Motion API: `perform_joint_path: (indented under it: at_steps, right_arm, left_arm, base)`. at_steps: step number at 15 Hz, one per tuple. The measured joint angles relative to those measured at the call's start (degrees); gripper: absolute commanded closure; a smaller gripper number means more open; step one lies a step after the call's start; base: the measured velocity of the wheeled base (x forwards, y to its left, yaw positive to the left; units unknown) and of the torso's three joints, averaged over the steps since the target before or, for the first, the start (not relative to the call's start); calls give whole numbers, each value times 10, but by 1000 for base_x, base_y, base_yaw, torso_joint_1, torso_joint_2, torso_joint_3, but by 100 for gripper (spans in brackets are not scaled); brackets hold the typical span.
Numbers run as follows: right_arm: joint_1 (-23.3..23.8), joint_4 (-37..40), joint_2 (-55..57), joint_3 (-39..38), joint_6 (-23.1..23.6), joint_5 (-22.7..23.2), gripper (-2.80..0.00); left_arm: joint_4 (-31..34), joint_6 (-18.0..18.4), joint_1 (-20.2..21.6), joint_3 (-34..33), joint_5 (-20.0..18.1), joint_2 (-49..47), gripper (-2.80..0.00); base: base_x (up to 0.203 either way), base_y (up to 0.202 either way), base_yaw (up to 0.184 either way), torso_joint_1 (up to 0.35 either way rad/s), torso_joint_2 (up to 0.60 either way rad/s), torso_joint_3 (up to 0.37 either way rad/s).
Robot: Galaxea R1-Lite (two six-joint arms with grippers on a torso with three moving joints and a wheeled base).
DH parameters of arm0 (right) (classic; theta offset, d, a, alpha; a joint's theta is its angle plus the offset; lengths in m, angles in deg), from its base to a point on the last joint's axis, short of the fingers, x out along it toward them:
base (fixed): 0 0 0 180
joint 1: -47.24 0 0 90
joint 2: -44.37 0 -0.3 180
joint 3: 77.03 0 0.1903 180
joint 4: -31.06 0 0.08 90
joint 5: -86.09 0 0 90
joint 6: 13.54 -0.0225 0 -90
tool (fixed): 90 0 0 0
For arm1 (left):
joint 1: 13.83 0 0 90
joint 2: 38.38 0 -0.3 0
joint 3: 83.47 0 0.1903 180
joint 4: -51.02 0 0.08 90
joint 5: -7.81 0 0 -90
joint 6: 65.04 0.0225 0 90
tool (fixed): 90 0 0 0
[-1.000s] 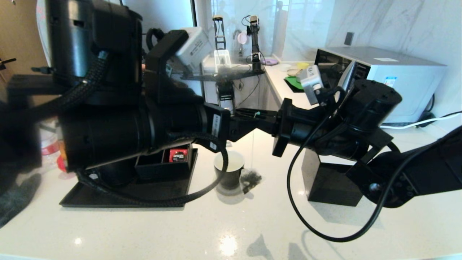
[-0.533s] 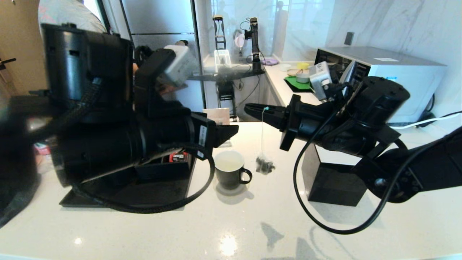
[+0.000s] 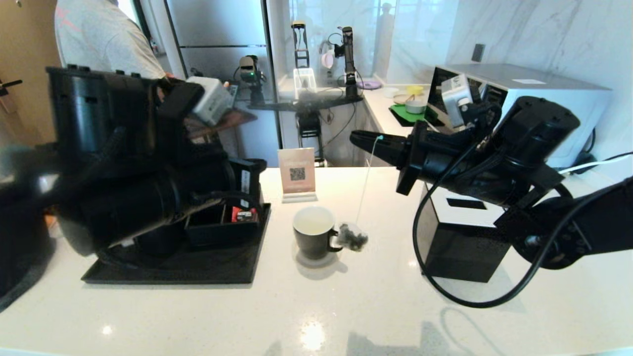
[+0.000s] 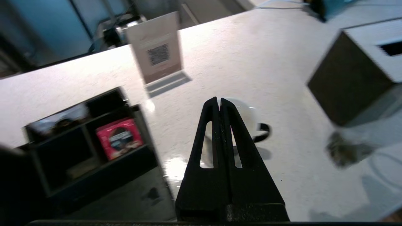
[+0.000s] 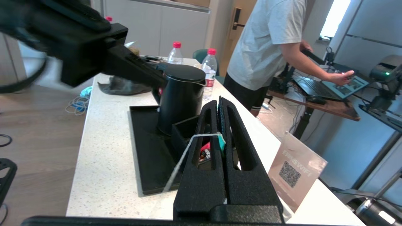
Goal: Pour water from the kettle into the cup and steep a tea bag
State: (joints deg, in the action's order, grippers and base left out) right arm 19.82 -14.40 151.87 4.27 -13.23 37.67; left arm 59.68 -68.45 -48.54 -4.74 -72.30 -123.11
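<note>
A white surface (image 3: 346, 316) carries a black tray (image 3: 173, 269) with the kettle (image 5: 180, 97) standing on it. The left jaws (image 4: 219, 103) hover above the tray, closed together and holding nothing. The right jaws (image 3: 363, 141) are raised above and just beyond the cup, pinched shut on the teal tag of a tea bag (image 3: 352, 238). Its string drops from the jaws, and the bag hangs beside the cup's handle, outside the rim. The cup's white inside holds pale water (image 3: 313, 226).
</note>
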Motion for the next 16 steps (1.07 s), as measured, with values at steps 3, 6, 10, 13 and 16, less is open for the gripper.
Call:
perform_joint_path:
  at_steps: [3, 6, 10, 13, 16]
  right_arm:
    - [1, 7, 2, 0, -1, 0, 0]
    - [1, 6, 6, 0, 0, -1, 0]
    - [2, 2, 13, 0, 0, -1, 0]
    - [1, -1, 16, -1, 0, 0, 0]
    - [2, 0, 16, -2, 0, 1, 0]
  left_arm:
    - [-34, -1, 80, -36, -10, 8, 0]
    - [-107, 0, 146, -129, -26, 34, 0]
    - [-169, 1, 222, -294, -27, 96, 0]
    - [-221, -3, 277, -405, -25, 145, 0]
    - [-316, -5, 311, -493, -24, 185, 0]
  base:
    - [0, 0, 0, 0, 0, 0]
    - [0, 0, 0, 0, 0, 0]
    - [0, 0, 0, 0, 0, 0]
    - [0, 0, 0, 0, 0, 0]
    - [0, 0, 0, 0, 0, 0]
